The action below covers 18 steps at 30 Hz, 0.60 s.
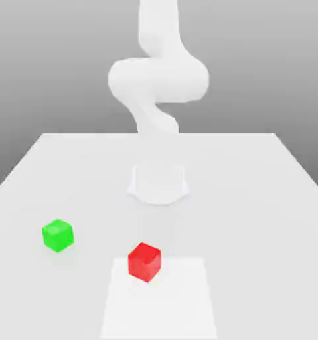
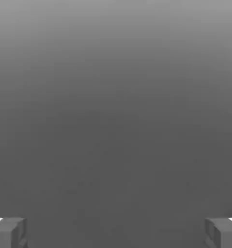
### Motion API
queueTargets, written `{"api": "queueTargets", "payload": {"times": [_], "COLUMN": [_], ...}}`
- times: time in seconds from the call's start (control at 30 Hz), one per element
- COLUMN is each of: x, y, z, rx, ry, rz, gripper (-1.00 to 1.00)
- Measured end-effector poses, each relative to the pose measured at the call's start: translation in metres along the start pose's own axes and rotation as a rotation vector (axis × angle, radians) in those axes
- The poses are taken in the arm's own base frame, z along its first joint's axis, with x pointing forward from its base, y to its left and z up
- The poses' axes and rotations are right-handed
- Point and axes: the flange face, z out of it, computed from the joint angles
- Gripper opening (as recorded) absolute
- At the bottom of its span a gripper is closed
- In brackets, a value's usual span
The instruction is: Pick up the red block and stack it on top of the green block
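well, the end effector point(image 2: 116, 232) gapes wide, empty. the red block point(image 1: 145, 261), at four o'clock from the green block point(image 1: 58, 235), looks light, stiff, slick; pinch opposite flat faces.

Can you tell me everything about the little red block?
The red block is a small, shiny, bright-red cube with plain faces. It sits flat on the white table, turned so a corner faces the exterior view, at the far edge of a paler square patch. Nothing touches it but the table. The green block sits apart, toward the exterior view's left.
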Motion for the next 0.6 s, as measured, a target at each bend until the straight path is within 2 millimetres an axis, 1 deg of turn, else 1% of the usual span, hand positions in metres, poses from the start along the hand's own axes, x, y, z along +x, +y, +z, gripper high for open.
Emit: {"api": "queueTargets", "payload": {"times": [0.07,0.13,0.2,0.3,0.37,0.43,0.57,0.6], "x": [-0.009,-0.021,-0.036,-0.064,-0.087,-0.113,-0.177,-0.189], "y": [0.014,0.032,0.054,0.093,0.124,0.158,0.236,0.25], "z": [0.051,0.099,0.142,0.2,0.234,0.264,0.311,0.322], "rx": [-0.062,-0.125,-0.188,-0.286,-0.356,-0.43,-0.593,-0.618], "ry": [-0.043,-0.083,-0.122,-0.178,-0.214,-0.251,-0.322,-0.332], "rz": [0.047,0.094,0.142,0.215,0.265,0.319,0.431,0.448], "gripper": [0.0,0.0,0.0,0.0,0.0,0.0,0.0,0.0]}}
